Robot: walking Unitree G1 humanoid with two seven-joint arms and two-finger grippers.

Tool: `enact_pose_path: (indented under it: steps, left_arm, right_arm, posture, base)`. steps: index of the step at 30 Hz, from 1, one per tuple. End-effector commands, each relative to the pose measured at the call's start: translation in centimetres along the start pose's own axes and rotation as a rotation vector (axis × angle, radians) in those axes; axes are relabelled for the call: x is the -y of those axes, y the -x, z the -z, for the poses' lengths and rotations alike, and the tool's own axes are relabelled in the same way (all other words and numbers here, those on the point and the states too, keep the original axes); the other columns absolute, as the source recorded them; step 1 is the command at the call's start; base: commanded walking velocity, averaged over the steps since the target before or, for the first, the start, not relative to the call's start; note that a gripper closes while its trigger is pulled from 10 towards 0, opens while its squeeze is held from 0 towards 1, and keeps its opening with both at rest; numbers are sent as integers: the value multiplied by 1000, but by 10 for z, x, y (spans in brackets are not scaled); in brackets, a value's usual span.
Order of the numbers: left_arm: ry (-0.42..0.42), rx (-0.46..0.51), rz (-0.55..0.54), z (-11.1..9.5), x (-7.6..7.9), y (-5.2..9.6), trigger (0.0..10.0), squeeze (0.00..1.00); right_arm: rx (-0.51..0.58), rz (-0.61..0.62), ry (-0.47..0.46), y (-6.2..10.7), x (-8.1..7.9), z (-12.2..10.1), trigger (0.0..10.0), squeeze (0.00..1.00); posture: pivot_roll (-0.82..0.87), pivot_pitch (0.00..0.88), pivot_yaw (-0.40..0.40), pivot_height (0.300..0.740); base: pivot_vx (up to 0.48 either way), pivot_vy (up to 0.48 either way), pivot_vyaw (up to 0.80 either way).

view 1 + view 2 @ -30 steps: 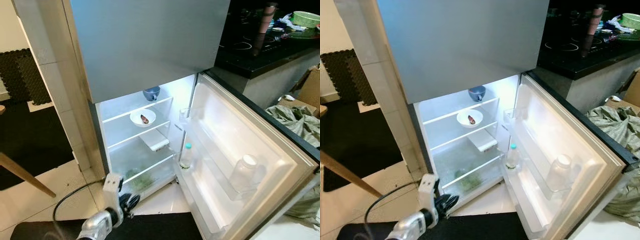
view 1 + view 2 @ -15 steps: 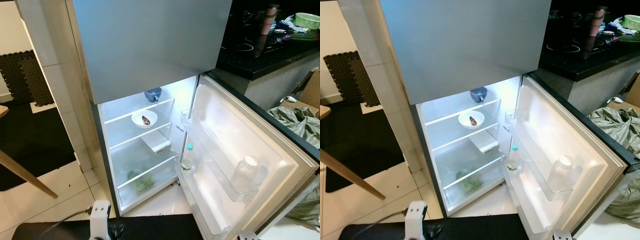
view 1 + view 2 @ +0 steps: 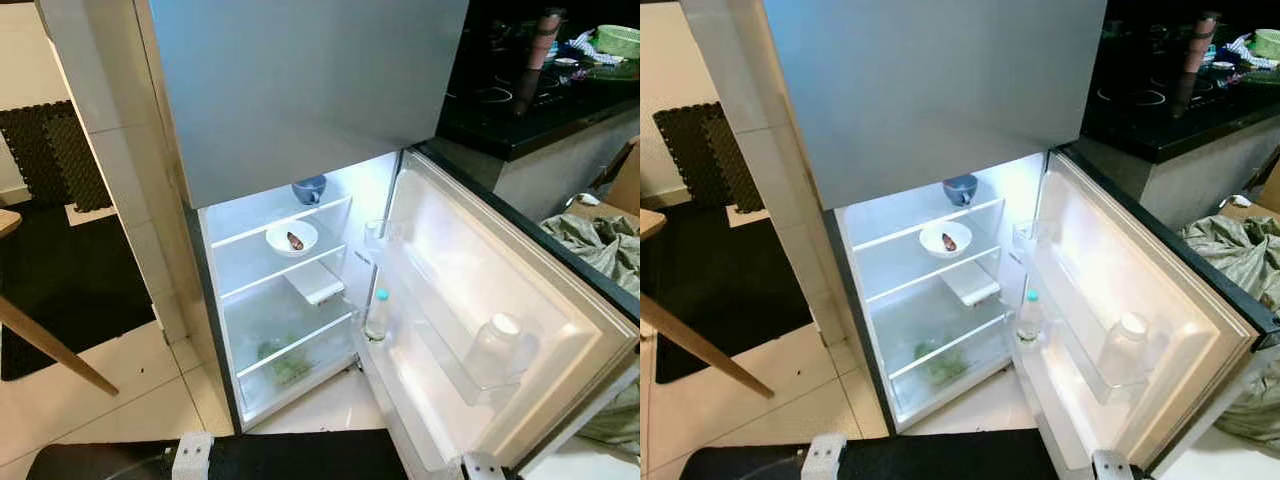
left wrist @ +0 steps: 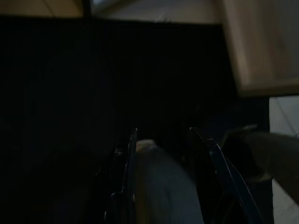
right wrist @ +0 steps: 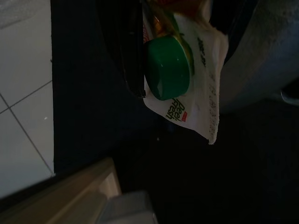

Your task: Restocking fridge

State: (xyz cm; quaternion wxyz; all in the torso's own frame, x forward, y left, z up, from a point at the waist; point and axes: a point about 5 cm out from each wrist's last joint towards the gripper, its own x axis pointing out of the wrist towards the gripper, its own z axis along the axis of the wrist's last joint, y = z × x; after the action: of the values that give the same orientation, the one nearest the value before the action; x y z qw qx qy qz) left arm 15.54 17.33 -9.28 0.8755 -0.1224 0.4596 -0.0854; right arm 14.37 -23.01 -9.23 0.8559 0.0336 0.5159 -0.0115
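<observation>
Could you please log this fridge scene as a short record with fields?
fridge door: open
top shelf: blue cup
second shelf: white bowl, something dark in it
bottom: greens
door racks: bottle, jar
right gripper: holds a carton with a green cap
left gripper: low, over a dark mat

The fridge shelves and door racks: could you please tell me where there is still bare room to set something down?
Free: the middle glass shelf left of the white bowl, and the long door rack between the teal-capped clear bottle and the white-lidded clear jar. Also mostly free: the bottom drawer with leafy greens.
</observation>
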Motion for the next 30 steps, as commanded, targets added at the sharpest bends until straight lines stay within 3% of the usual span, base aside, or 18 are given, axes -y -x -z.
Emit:
enact_pose_path:
  steps: [1,30]
  left_arm:
    - [-25,-26,-20,3,-6,3,10000,0]
    - [-38,-54,-24,10,-3,3,10000,0]
  right_arm:
    - [-31,6,-4,1,1,8,10000,0]
    - [-36,-9,2,1,0,7,10000,0]
  posture:
    - [-45,0,-6,740]
    - [-46,0,-10,740]
  base:
    - [0,0,-781]
    - [0,0,-782]
